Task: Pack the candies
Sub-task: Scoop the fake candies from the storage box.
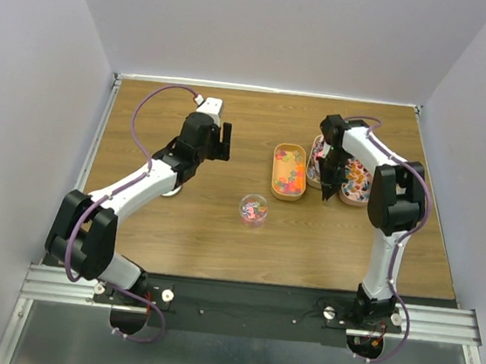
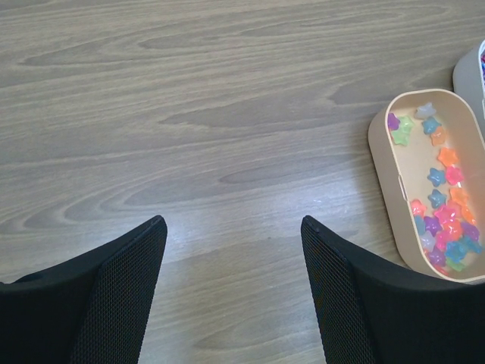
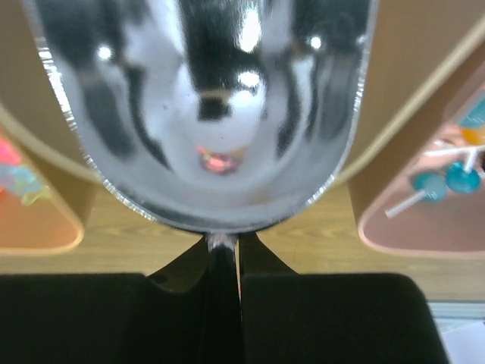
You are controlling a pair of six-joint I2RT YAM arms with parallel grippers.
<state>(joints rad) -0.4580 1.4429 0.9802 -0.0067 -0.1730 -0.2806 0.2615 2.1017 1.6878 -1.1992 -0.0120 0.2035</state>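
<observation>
Small multicoloured star-shaped candies [image 2: 447, 216] lie in a tan oblong tray [image 1: 289, 171], also seen in the left wrist view [image 2: 385, 178]. More candies fill a small clear cup [image 1: 254, 210] in front of it. My right gripper [image 1: 325, 190] is shut on the handle of a metal scoop [image 3: 204, 114]; in its wrist view the gripper [image 3: 231, 254] holds the scoop bowl, which looks empty, over the tray between two others. My left gripper [image 1: 219, 142] is open and empty over bare wood left of the tan tray, jaws wide apart [image 2: 231, 227].
A pink tray [image 1: 355, 181] with lollipops and sweets lies right of the scoop; its rim shows in the right wrist view [image 3: 424, 227]. Another tray end [image 1: 317, 147] sits between the two trays. White walls enclose the table on three sides.
</observation>
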